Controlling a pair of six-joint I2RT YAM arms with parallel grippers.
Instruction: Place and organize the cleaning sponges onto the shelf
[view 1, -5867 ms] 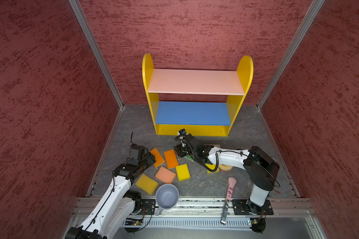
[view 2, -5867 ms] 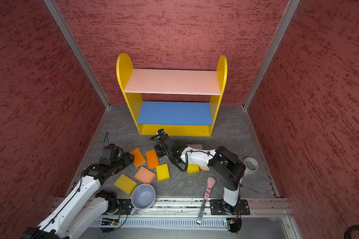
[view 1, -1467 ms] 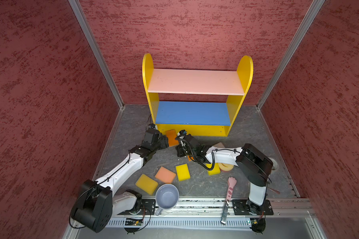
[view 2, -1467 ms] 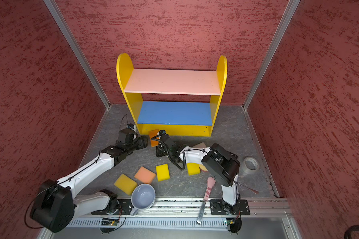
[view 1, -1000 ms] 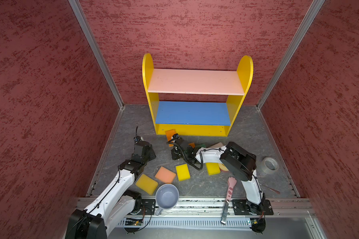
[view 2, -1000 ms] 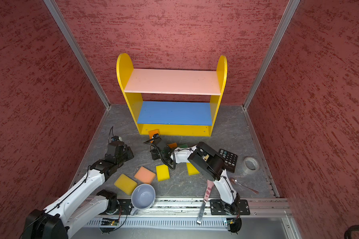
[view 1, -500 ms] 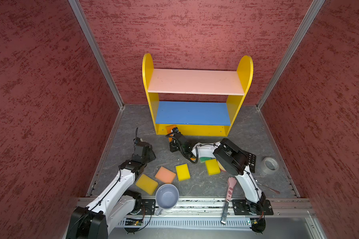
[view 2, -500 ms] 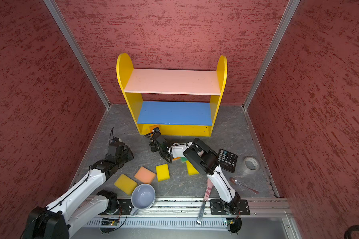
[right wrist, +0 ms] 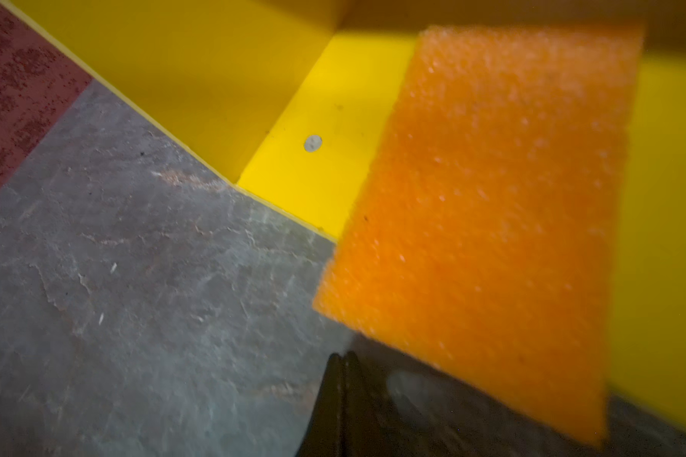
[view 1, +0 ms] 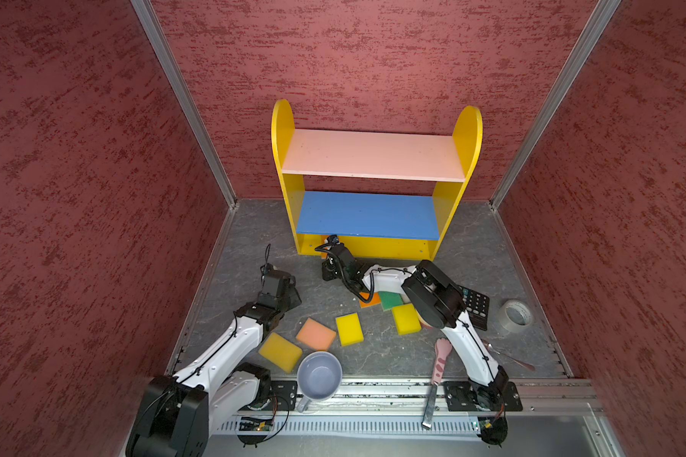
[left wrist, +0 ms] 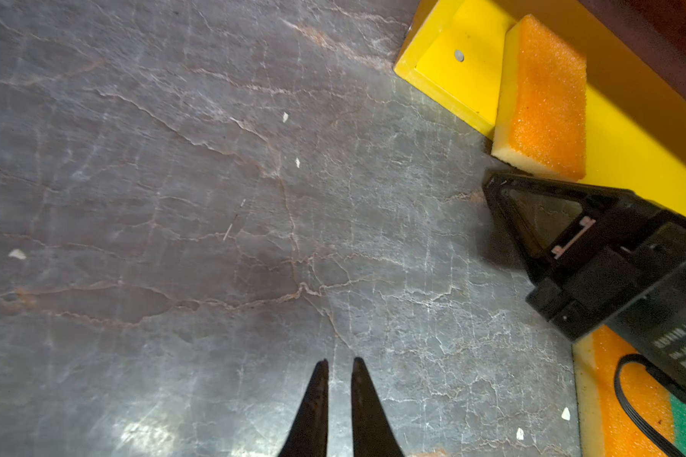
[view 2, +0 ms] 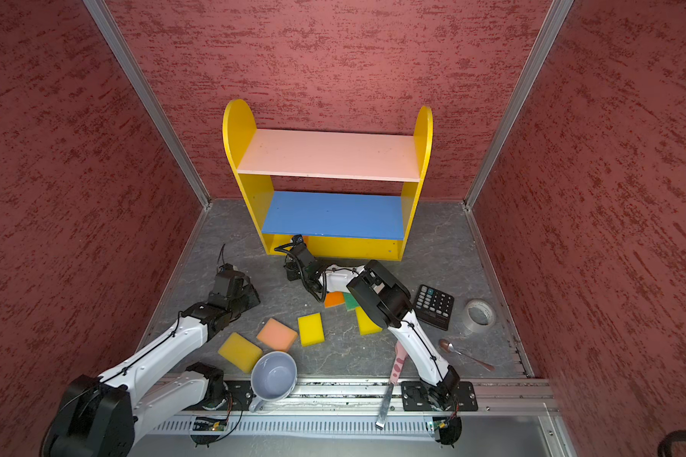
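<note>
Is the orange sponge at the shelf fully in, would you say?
Partly in: the sponge lies on the shelf's bottom board, one corner overhanging the front edge.

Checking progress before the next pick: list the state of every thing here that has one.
shelf: pink and blue boards bare.
orange sponge: flat on the bottom board, near end overhanging the front edge.
floor sponges: lying flat, not shelved.
left gripper: slightly open, empty.
right gripper: shut, empty.
mug: upright, empty.
</note>
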